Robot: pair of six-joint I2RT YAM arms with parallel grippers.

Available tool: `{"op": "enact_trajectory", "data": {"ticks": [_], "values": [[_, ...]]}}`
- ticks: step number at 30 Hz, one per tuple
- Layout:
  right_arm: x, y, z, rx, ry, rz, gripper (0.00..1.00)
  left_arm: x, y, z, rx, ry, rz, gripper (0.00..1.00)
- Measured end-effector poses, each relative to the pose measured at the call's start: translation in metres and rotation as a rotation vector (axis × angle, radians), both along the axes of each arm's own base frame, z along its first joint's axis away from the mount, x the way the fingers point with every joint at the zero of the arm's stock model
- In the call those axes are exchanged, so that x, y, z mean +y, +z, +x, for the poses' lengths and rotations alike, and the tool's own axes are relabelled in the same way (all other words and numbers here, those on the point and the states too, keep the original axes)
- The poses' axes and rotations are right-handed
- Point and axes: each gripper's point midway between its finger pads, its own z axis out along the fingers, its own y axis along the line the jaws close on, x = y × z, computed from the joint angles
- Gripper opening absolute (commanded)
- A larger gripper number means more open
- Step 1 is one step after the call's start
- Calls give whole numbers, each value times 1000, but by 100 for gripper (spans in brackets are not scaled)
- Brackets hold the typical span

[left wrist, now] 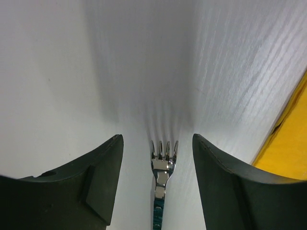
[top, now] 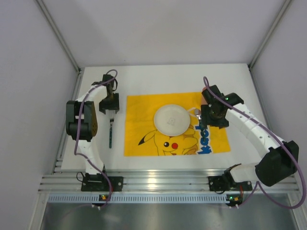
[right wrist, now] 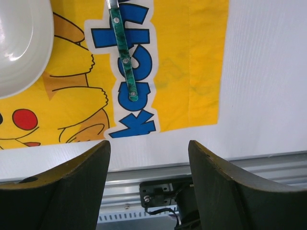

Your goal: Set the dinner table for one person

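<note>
The white dinner table (top: pixel 158 79) carries a yellow Pikachu mat (top: pixel 139 115) with a white plate (top: pixel 171 120) in its middle. A fork (top: pixel 111 133) with a dark green handle lies on the bare table left of the mat. My left gripper (top: pixel 109 106) is open just above its tines. In the left wrist view the fork (left wrist: pixel 163 167) lies between the spread fingers of the gripper (left wrist: pixel 157 138), untouched. My right gripper (top: pixel 211 120) is open and empty over the mat's right part. A green-handled utensil (right wrist: pixel 123 52) lies on the mat's blue lettering, right of the plate (right wrist: pixel 19 43).
The mat's edge (left wrist: pixel 292 134) runs to the right of the fork. The aluminium rail and the right arm's base (right wrist: pixel 168 191) lie at the near table edge. Grey walls enclose the table on three sides. The utensil's shiny head (top: pixel 195 113) lies beside the plate.
</note>
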Motion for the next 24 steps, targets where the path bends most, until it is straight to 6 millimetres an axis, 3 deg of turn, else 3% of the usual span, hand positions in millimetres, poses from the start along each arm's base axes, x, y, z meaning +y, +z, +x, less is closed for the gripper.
{"op": "enact_trajectory", "data": {"ticks": [6, 24], "values": [[2, -2, 4, 14, -9, -5, 66, 1, -13, 11, 5, 14, -37, 57], [1, -6, 6, 20, -37, -18, 67, -10, -15, 2, -39, 4, -108, 27]]}}
